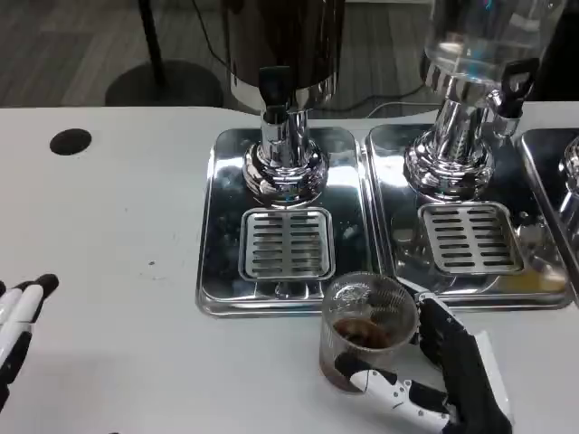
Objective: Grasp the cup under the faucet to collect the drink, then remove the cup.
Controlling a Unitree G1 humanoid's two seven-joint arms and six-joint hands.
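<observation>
Clear cup [368, 327] holds shallow brown drink [362, 333].

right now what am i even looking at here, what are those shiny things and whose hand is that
You are looking down from a camera on a humanoid robot's head or chest, at a white table. The shiny things are drink dispensers: one with a dark tank and one with a clear tank, each standing on a steel tray with a slotted drain grate in front. The robot's right hand, with white and black fingers, holds a clear cup with some brown drink in the bottom. The cup sits at the tray's front edge, away from the faucet. The fingertips at the left edge belong to its left hand, which holds nothing. The black round spot is set in the tabletop.
</observation>
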